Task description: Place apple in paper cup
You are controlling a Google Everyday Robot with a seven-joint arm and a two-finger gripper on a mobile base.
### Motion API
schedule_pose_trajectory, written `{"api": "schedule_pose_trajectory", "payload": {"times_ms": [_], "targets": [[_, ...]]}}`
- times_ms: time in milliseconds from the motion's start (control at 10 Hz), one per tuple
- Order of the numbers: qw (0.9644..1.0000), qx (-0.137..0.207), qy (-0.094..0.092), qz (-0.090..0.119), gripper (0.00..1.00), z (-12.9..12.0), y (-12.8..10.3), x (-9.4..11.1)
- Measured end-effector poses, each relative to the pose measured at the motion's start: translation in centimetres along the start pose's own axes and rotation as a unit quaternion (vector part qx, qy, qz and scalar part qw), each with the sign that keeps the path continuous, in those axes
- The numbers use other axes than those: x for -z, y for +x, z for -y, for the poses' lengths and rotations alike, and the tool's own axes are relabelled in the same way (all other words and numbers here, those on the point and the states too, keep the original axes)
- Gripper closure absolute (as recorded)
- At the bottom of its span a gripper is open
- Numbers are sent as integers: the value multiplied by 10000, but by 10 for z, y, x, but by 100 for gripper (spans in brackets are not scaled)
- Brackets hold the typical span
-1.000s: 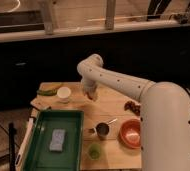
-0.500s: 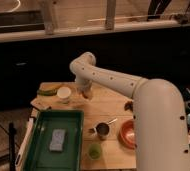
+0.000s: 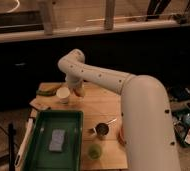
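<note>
Where the table edge comes nearest, green cup (image 3: 94, 151): translucent, upright on the wooden table (image 3: 95, 107)
Green tray (image 3: 70, 147): left of the green cup, on the table's left half, long side running away from the camera
Sponge (image 3: 57, 140): grey-blue block lying flat in the tray
Metal measuring cup (image 3: 102, 130): just behind the green cup, handle pointing back and right
Red bowl (image 3: 121, 136): only a sliver shows beside the white arm (image 3: 138, 115), which covers the rest
Paper cup (image 3: 63, 95): white, upright, past the tray's far edge
Gripper (image 3: 78, 93): hangs from the bent arm just right of the paper cup, claw closed tight around the apple
Apple (image 3: 80, 91): small, orange-red, pinched at the claw's tip, beside the cup's rim and not inside it
Yellow-green object (image 3: 49, 90): far left corner of the table, cannot tell what it is
</note>
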Motion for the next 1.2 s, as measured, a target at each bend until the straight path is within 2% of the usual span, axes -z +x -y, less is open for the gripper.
{"api": "schedule_pose_trajectory", "payload": {"times_ms": [600,1200], "targets": [[9990,440,-54,-94,95,36,-12,1],[9975,695,-60,-120,95,51,-11,4]]}}
